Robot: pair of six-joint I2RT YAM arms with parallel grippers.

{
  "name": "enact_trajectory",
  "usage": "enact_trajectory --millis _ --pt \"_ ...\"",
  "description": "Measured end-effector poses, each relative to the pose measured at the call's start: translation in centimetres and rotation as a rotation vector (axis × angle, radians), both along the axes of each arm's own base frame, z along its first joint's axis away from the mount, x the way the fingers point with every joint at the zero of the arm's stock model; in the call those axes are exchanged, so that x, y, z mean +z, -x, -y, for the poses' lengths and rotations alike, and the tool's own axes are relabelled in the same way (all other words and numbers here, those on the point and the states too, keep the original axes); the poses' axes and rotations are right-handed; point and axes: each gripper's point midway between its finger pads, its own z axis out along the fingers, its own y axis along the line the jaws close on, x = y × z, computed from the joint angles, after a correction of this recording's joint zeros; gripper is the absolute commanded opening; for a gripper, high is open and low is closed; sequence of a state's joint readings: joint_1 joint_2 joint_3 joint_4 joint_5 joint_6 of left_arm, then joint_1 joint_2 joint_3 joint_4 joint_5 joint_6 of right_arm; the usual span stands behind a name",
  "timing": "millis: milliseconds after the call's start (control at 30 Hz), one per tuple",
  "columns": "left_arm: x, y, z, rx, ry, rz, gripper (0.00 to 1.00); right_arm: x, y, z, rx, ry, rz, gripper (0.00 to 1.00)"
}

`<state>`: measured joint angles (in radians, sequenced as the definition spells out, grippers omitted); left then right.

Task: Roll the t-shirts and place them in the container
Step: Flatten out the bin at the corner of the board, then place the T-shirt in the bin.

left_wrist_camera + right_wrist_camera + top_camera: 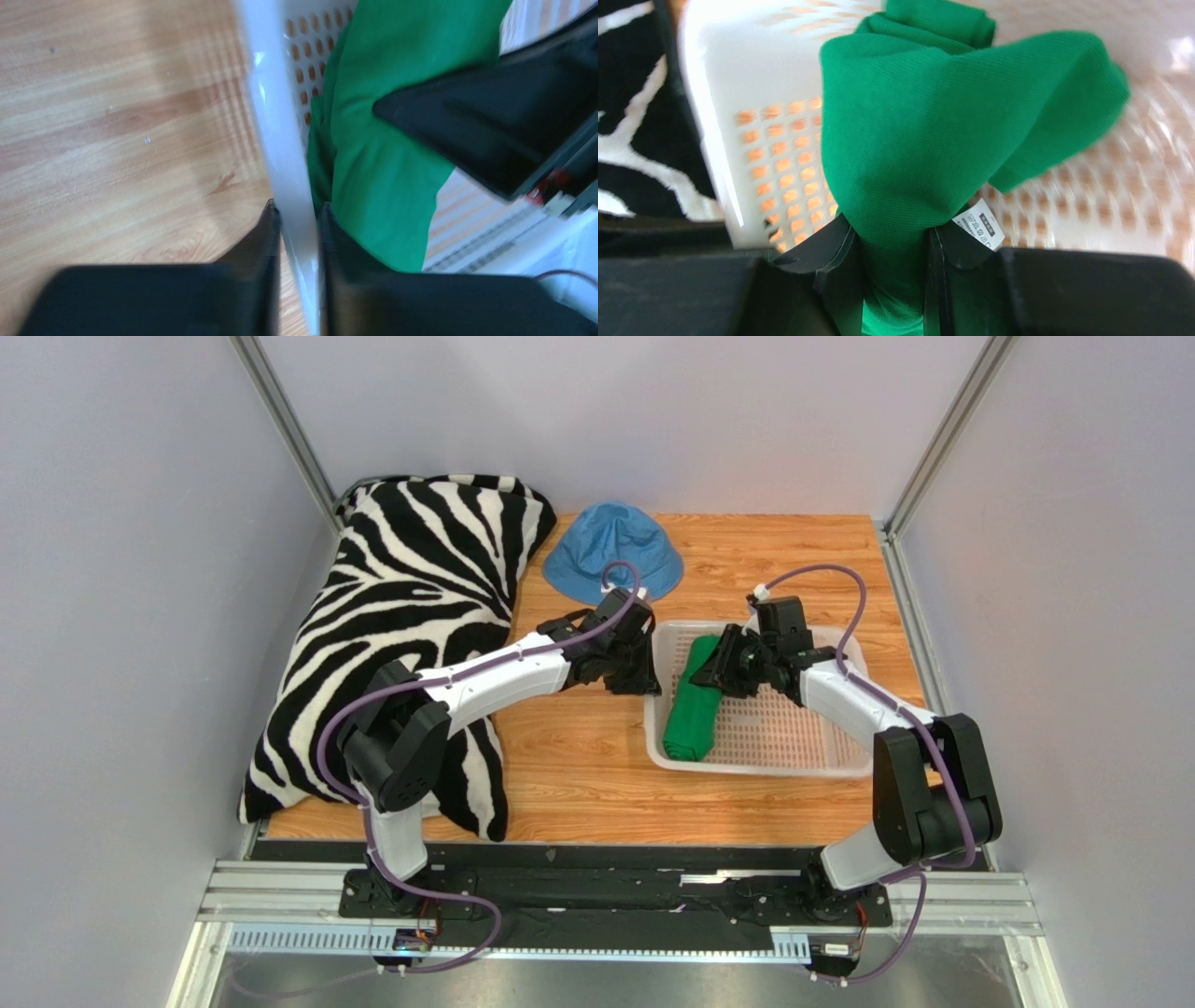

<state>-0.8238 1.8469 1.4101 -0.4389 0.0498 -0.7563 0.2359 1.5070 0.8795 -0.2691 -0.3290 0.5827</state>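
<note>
The green t-shirt (692, 707) lies bunched in a long roll along the left side of the white perforated basket (800, 742). My right gripper (718, 667) is shut on the far end of the t-shirt (927, 133), with cloth pinched between its fingers (836, 259) and a white care label showing. My left gripper (641, 669) is shut on the basket's left wall (281, 140), one finger outside and one inside beside the t-shirt (393, 175).
A zebra-striped pillow (407, 616) lies at the left under my left arm. A blue bucket hat (613, 549) sits on the wooden table (575, 756) behind the basket. White walls close in on both sides.
</note>
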Motion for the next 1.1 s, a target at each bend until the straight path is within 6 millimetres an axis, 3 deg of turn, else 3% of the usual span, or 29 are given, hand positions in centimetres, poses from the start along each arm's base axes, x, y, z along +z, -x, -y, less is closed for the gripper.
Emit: enact_trajectory --millis 233,667,800,933,1100 --pt "0.4 -1.1 -1.1 0.009 -0.047 0.04 0.0 1.2 1.3 -2.4 0.148 -0.064 0.025 0.0" --pt "0.9 -0.7 -5.6 0.065 -0.148 0.045 0.0 7.6 2.4 -8.6 0.42 -0.227 0.202 0.0" --pt "0.6 -0.3 -6.3 0.093 -0.154 0.027 0.0 5.7 3.0 -7.9 0.405 -0.235 0.176 0.0" --pt "0.1 0.3 -6.8 0.122 -0.151 -0.001 0.0 2.5 3.7 -5.7 0.333 -0.184 0.089 0.0" --pt "0.1 0.7 -6.9 0.153 -0.131 -0.016 0.0 0.5 3.7 -3.3 0.276 -0.092 0.031 0.0"
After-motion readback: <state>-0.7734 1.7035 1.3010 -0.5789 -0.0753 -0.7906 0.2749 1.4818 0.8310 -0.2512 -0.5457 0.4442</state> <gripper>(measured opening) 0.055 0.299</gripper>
